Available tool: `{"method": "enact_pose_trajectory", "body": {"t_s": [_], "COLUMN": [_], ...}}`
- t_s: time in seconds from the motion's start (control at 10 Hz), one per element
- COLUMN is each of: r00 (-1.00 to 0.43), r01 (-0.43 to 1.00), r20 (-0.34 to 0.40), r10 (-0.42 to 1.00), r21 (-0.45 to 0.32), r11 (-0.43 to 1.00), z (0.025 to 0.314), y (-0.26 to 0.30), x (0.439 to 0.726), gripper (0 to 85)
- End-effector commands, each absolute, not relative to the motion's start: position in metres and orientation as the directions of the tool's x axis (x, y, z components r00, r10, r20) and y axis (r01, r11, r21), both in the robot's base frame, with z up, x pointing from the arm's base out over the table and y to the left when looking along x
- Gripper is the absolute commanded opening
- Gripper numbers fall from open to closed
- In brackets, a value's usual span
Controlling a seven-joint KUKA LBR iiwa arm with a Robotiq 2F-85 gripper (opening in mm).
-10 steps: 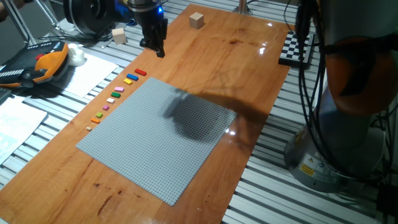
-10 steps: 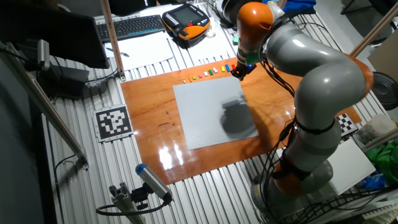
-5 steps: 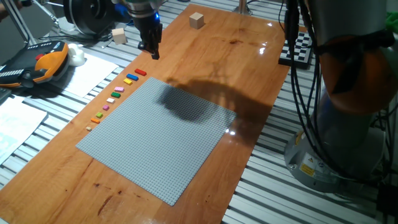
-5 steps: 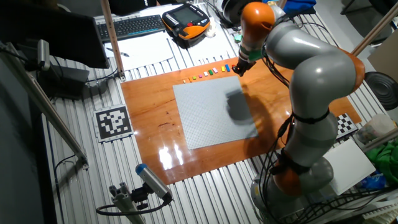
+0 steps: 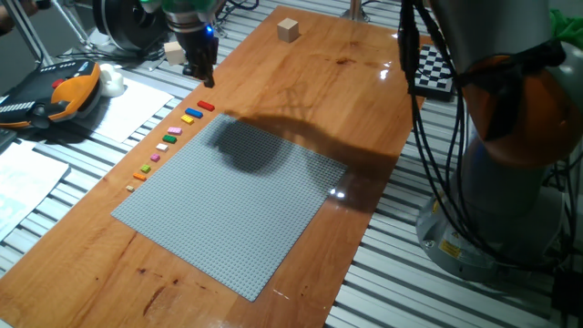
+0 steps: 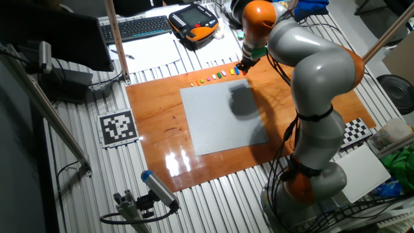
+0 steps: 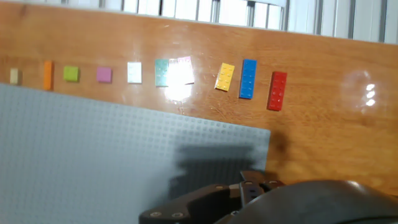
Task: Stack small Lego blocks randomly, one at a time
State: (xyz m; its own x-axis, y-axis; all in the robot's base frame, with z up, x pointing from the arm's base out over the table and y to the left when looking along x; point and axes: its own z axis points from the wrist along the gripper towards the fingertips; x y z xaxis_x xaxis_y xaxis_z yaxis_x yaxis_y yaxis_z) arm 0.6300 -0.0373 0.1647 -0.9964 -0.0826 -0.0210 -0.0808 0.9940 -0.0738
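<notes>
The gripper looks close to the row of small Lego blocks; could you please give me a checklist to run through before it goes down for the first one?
1. Gripper carries nothing: ok; its fingers are shut with nothing between them.
2. Gripper above the red block end of the row: ok; it hangs just beyond that end in one fixed view.
3. Blocks apart enough to take one at a time: ok for the red block, blue block and yellow block; glare hides the pair beside them.
4. Grey baseplate bare for the first placement: ok; no block stands on it.
5. Descent path unobstructed: ok; the tan wooden cubes sit away from the row.
</notes>
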Motion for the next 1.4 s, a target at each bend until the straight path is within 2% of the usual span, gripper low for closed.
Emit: {"method": "enact_pose_trajectory", "body": {"t_s": [0.0, 0.1, 0.2, 0.3, 0.4, 0.5, 0.6, 1.0, 1.3], "r00": [-0.999, -0.997, -0.995, -0.996, -0.996, -0.998, -0.999, -1.0, -1.0], "r01": [-0.026, -0.069, -0.081, -0.072, -0.066, -0.04, -0.036, -0.019, -0.017], "r20": [-0.031, -0.025, -0.049, -0.051, -0.056, -0.042, -0.034, 0.007, -0.007], "r10": [-0.029, -0.072, -0.086, -0.078, -0.074, -0.046, -0.041, -0.018, -0.018], "r21": [-0.071, -0.106, -0.081, -0.108, -0.135, -0.138, -0.145, -0.098, -0.097], "r11": [0.997, 0.992, 0.993, 0.992, 0.989, 0.99, 0.989, 0.995, 0.995], "z": [0.165, 0.165, 0.165, 0.165, 0.165, 0.162, 0.154, 0.136, 0.117], "y": [-0.038, -0.038, -0.038, -0.038, -0.038, -0.038, -0.045, -0.075, -0.081], "x": [0.63, 0.63, 0.63, 0.63, 0.63, 0.639, 0.66, 0.71, 0.724], "gripper": [0.0, 0.0, 0.0, 0.0, 17.0, 17.0, 34.0, 34.0, 34.0]}}
